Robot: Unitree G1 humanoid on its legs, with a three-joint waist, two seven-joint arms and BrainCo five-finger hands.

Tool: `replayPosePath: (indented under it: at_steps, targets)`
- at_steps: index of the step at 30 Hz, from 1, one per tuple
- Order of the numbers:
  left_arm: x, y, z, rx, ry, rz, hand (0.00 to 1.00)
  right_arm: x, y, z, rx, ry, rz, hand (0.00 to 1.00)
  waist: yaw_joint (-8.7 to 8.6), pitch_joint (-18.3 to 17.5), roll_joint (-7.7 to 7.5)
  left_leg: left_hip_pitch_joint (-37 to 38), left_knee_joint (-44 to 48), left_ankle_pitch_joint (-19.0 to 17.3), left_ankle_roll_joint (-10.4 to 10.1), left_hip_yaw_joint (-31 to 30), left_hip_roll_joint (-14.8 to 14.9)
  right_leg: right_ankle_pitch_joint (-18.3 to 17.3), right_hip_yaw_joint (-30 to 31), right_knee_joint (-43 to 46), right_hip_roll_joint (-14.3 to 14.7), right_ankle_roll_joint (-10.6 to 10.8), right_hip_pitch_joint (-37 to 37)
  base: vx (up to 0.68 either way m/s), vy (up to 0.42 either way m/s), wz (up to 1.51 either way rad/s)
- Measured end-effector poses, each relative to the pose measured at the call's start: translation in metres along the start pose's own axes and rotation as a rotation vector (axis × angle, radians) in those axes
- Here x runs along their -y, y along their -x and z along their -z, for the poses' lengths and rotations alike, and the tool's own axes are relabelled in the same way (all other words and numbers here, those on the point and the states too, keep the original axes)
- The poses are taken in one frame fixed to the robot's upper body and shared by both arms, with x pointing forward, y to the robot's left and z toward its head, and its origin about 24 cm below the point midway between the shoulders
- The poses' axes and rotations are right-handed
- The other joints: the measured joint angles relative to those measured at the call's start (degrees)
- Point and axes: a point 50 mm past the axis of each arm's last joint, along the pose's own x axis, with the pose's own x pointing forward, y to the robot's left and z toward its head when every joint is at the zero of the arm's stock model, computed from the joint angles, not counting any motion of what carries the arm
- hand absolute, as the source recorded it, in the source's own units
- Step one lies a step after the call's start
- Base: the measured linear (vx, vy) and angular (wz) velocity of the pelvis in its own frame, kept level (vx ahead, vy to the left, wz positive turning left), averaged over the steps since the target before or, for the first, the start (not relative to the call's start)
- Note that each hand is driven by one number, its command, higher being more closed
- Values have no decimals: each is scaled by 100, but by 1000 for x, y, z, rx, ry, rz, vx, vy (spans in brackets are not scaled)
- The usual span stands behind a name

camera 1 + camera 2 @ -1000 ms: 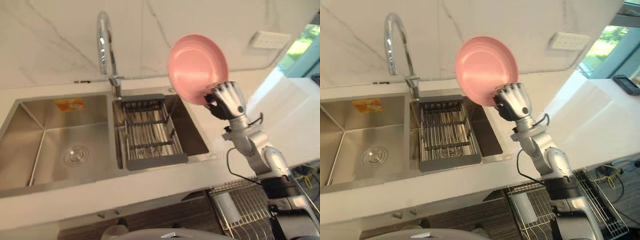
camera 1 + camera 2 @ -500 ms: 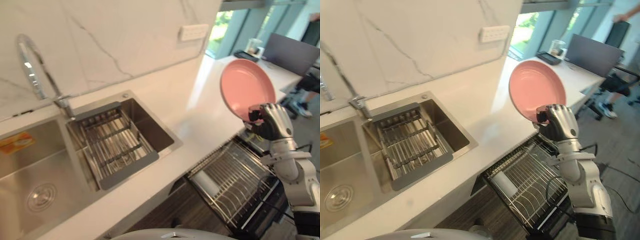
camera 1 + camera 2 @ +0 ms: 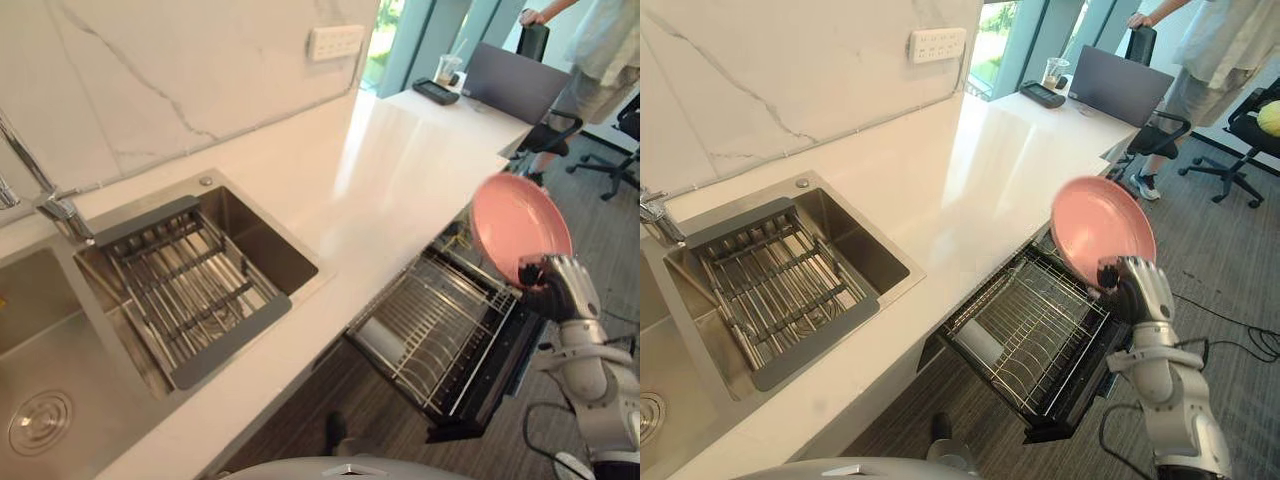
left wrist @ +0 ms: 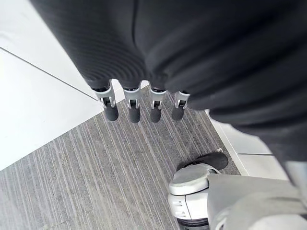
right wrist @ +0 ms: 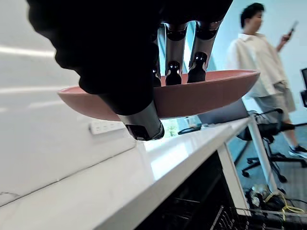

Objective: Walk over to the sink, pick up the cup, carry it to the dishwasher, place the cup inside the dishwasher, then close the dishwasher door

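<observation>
We carry a plate rather than the cup the task names. It is up in the air, over the outer end of the open dishwasher and just off the edge of the counter.

The risks, as we judge them:
- The counter's corner is near. A swing of the arm on the way down could knock the plate's rim against the stone.
- The dishwasher's rack is pulled out like a drawer. If we come in too steep, the plate would strike the wires instead of slipping between them. A person stands well apart, by the far desk.
- The right hand pinches only the plate's lower rim, thumb on one face and fingers on the other. The broad disc stands tilted above that hold, so a jolt could lever it loose, and we think it would break on the floor.

The counter is pale, polished stone with a glossy sheen. The sink is brushed steel and square-walled. The dishwasher's rack is thin bright wire in close rows. The plate is pink, smooth, round and shallow, with a raised rim.

The left hand hangs empty over grey ribbed floor, its fingers straight.
</observation>
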Motion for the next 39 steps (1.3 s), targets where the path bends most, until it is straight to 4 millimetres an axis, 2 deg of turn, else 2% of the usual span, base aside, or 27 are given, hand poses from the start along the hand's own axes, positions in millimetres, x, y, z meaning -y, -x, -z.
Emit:
replayPosePath:
  at_steps: [6,11,14,17,19,21,25,28,30,33,35,36,39]
  targets:
    - [2,0,-1,-3,11,2,0,-26,21,27,-204,-47,13,100,23,0,66,-81,32,-6,10,-104,-1,-3,-188,19,-55,-6,-17,19,-11,9]
    - [3,1,-8,15,7,6,0,-42,33,40,-323,-64,24,100,50,69,144,-167,155,-27,5,-287,32,1,-363,83,-94,-13,-15,47,-20,21]
    - [0,5,-23,51,-1,-2,0,-41,30,38,-321,-68,46,100,61,294,135,-392,641,-213,-4,-393,152,24,-457,170,-121,-42,-8,-11,-29,23]
    - [1,7,-34,79,-7,-2,0,-40,17,36,-314,-84,78,100,81,445,212,-643,1194,-446,-31,-489,333,-17,-488,196,-80,17,-20,-52,-45,4]
    - [3,9,-40,99,-13,2,0,-43,13,37,-337,-105,80,100,168,503,273,-855,1523,-606,-43,-498,468,-37,-477,196,-53,48,-84,-76,-36,-8]
    - [9,11,-47,122,-20,16,0,-50,10,39,-375,-124,60,100,205,591,400,-1222,2049,-838,-9,-589,653,-60,-479,192,10,163,-178,-76,-41,3]
    - [17,17,-66,168,-42,30,0,-61,2,41,-429,-161,37,100,215,888,646,-1760,2726,-1086,64,-792,832,1,-591,191,42,372,-316,-79,9,17]
    - [23,22,-82,206,-58,44,0,-61,-14,39,-457,-200,68,100,285,1324,770,-2032,3112,-1217,117,-800,927,119,-581,182,54,443,-431,-98,38,-1]
    - [27,26,-91,228,-80,52,0,-54,-29,40,-472,-218,94,100,333,1577,889,-2217,3280,-1265,159,-765,903,319,-553,135,26,479,-553,-105,34,-6]
    - [30,27,-93,231,-108,61,0,-45,-44,44,-475,-204,107,100,351,1695,1061,-2354,3300,-1276,188,-678,818,485,-435,131,-57,499,-732,-57,48,-9]
    - [33,26,-92,225,-138,65,0,-35,-60,44,-454,-179,116,100,347,1794,1248,-2449,3265,-1252,222,-588,747,611,-350,134,-120,510,-912,-39,31,-16]
    - [37,25,-90,207,-167,74,0,-28,-69,45,-444,-155,116,100,353,1855,1398,-2506,3231,-1233,238,-536,705,690,-289,138,-156,516,-1025,-38,20,-15]
    - [47,22,-85,179,-237,95,0,-12,-83,45,-428,-122,134,100,346,1939,1654,-2542,3051,-1116,318,-467,572,705,-236,141,-242,519,-1193,-16,7,-7]
